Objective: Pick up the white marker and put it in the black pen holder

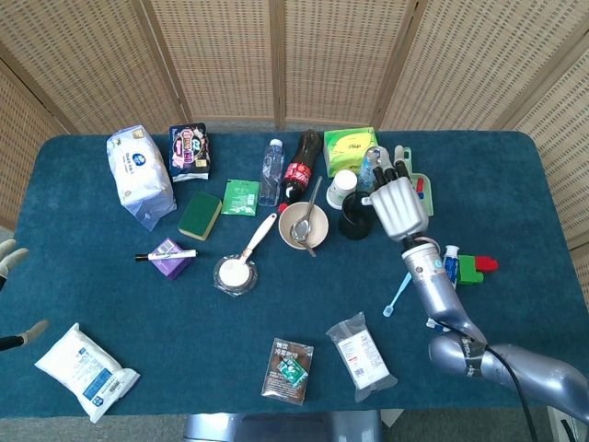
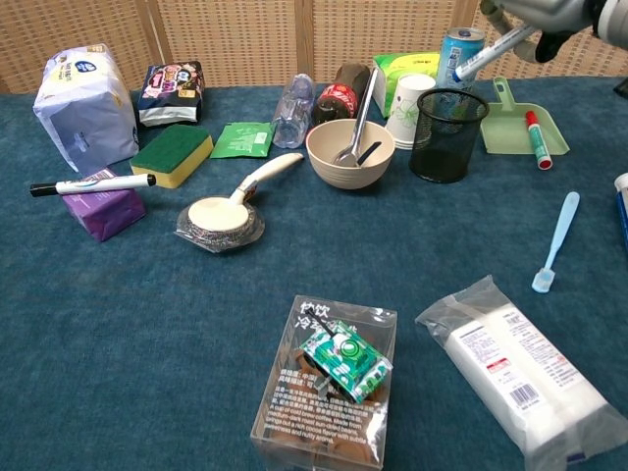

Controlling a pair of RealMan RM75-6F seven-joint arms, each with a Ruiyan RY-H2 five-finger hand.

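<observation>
My right hand (image 2: 552,14) grips a white marker with a blue cap (image 2: 489,52) at the top right of the chest view. The marker slants with its blue end down, just above the back rim of the black mesh pen holder (image 2: 446,135). In the head view the right hand (image 1: 398,206) hovers right beside the holder (image 1: 356,220) and covers most of the marker. Only the fingers of my left hand (image 1: 10,259) show at the table's left edge, spread apart and holding nothing.
A second white marker with a black cap (image 2: 93,183) lies on a purple box (image 2: 96,212). A red-capped marker (image 2: 535,136) lies in the green dustpan (image 2: 510,116). A bowl with a spoon (image 2: 349,152), a paper cup (image 2: 409,108) and a can (image 2: 459,54) crowd the holder.
</observation>
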